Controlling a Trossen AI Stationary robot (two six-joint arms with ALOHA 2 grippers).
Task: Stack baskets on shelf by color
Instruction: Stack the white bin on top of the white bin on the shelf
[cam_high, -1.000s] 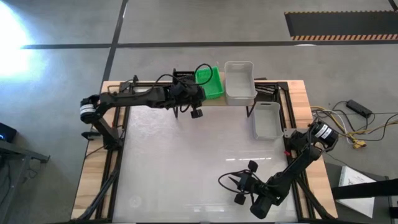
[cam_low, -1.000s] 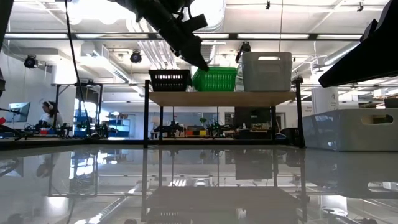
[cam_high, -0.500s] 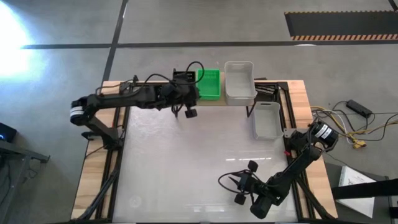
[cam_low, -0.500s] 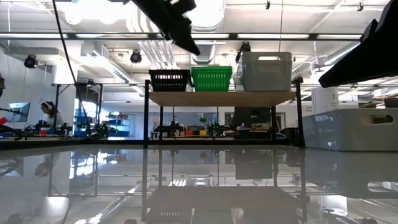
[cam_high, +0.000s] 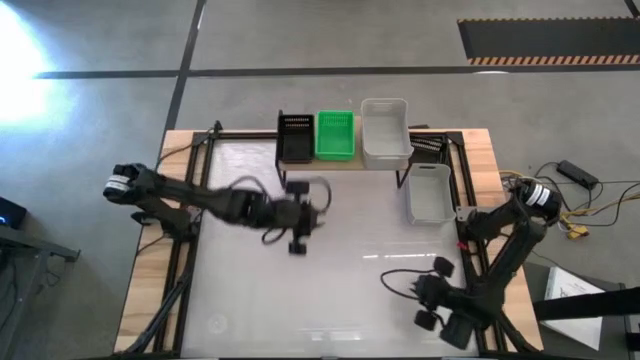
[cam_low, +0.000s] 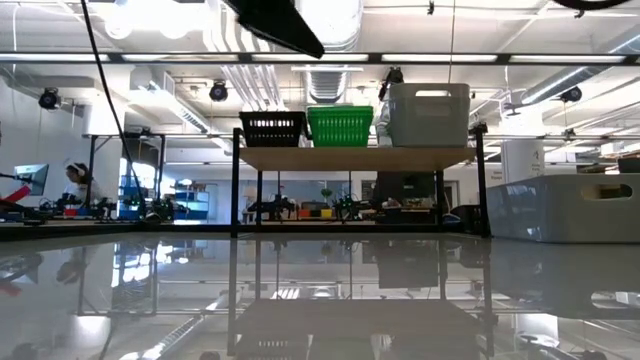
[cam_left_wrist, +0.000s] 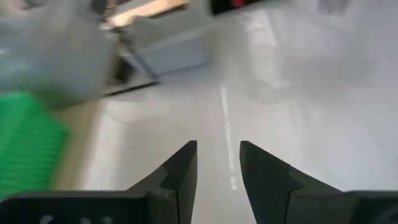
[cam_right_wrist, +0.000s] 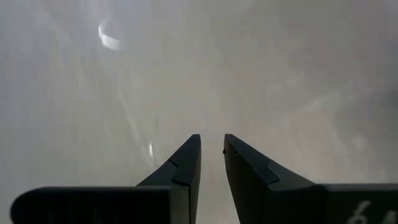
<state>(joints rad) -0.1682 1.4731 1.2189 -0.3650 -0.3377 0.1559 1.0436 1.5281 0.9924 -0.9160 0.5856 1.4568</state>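
Nearest to the front edge of the worktop (cam_high: 330, 300), on the right side, the right end effector (cam_high: 428, 303) hangs low over the bare glossy surface. In its wrist view its two dark fingers (cam_right_wrist: 183, 171) stand close together with only a thin gap between them, and nothing is held there.

Farther in, near the middle of the worktop and a little to the left, the left end effector (cam_high: 298, 228) is stretched out over the surface, well apart from the shelf (cam_high: 340, 162). In its own wrist view the fingers (cam_left_wrist: 180, 177) are parted by a narrow gap and are empty; a blurred green shape and a pale bin show beyond them.

On the right side of the worktop, just beside the shelf's right end, one translucent white basket (cam_high: 429, 192) stands on the surface. In the low view it shows at the right edge.

At the far edge stands the shelf, a light wood top on thin black legs. Three stacks or single baskets stand on it in a row: the black basket (cam_high: 295, 137) on the left, the green basket (cam_high: 334, 135) in the middle, touching or almost touching the black one, and a larger white basket (cam_high: 385, 132) on the right. From the low view all three sit upright on the wood top. I cannot tell how many baskets are nested in each place.
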